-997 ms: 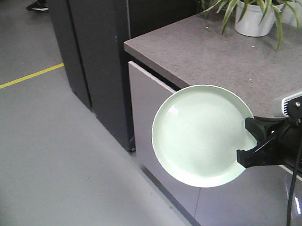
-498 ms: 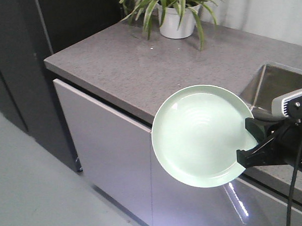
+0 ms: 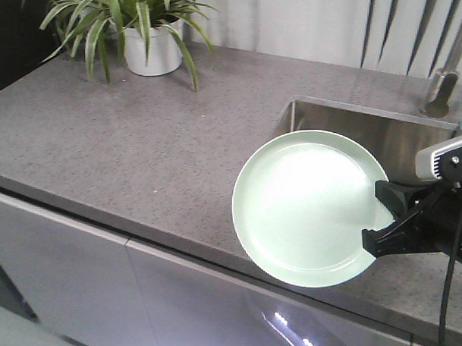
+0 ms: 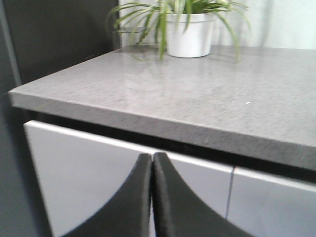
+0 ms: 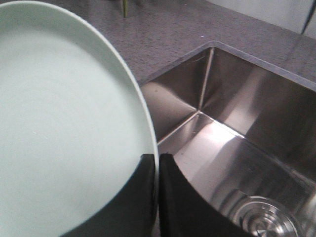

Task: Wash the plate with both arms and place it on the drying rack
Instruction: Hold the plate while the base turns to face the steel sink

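Right hand: clamped on the rim of the plate at about 4 o'clock in the front view. The wrist view shows one finger on each face of the rim. The plate is held in the air, steeply tilted with its face toward the front camera, over the near edge of the table.

Left hand: fingers pressed together with nothing between them. It sits low, facing the cabinet front below the table edge.

Handling assessment: the plate appears rigid, smooth and glazed. It would probably be slippery once wet and break if dropped on steel or stone. It is held at one edge only, so its weight levers against that single grip. The raised rim is the only practical hold. A second hold on the opposite rim, about 10 o'clock, would steady it for washing.

Sink: at 1 o'clock from the plate, steel, with a round drain cover in its floor. Tap: at 2 o'clock, partly cut off.

Potted plant: at 11 o'clock, far corner, well apart.

Drying rack: not in view.
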